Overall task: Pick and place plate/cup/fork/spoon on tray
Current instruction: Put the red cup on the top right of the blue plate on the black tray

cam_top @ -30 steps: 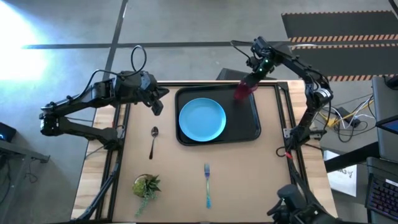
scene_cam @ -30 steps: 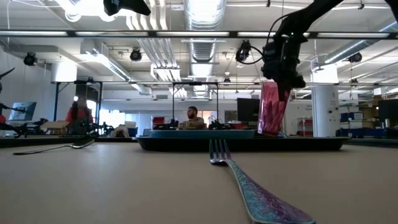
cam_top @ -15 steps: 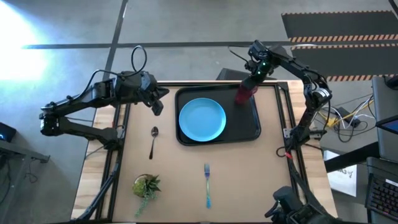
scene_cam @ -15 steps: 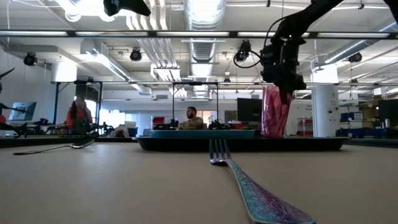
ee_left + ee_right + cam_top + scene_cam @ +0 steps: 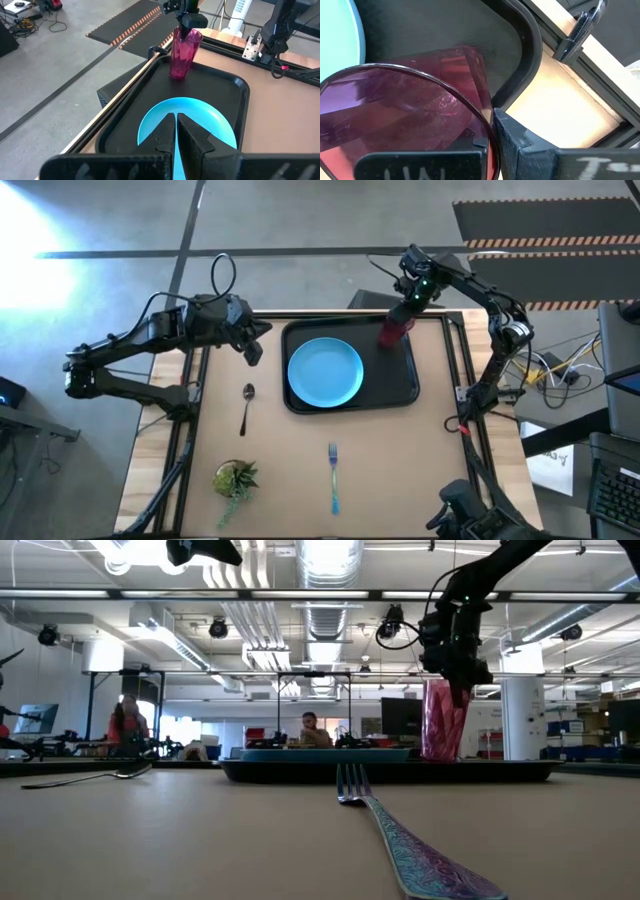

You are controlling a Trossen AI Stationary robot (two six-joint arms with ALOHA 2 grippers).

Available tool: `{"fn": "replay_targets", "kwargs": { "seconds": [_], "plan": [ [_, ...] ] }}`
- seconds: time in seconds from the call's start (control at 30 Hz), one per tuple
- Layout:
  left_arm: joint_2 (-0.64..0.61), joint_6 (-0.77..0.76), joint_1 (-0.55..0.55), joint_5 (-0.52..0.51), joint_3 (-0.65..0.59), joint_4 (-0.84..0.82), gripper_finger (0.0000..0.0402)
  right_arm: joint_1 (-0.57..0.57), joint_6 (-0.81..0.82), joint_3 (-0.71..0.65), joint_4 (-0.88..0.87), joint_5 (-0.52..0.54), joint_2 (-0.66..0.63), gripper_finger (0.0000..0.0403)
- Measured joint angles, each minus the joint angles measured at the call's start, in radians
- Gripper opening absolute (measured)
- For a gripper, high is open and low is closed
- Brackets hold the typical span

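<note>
Cup [image 5: 392, 332]: translucent dark-red faceted tumbler, upright; rim pinched by right gripper [image 5: 407, 310] above; glossy black tray [image 5: 405, 385] beneath

light: bright, overhead lamps | glare: floor, high view's left | blur: near fork [image 5: 420, 860], low view

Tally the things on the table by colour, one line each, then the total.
Light blue: 2, the plate and the fork
Dark red: 1, the cup
Black: 1, the tray
Dark metal: 1, the spoon
Green: 1, the potted plant
Total: 6
</note>
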Motion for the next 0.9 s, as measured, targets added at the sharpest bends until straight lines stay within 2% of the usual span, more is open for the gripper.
{"fn": "replay_targets", "kwargs": {
  "seconds": [0.63,0.9],
  "plan": [
    [0.0,0.001,0.0,0.0,0.0,0.0,0.0,0.021,-0.018,0.0,0.002,0.0,-0.001,0.0011],
    [0.0,0.001,0.0,0.0,0.0,0.0,0.0,0.028,-0.01,0.0,0.006,0.007,-0.002,0.0061]
  ]
}}
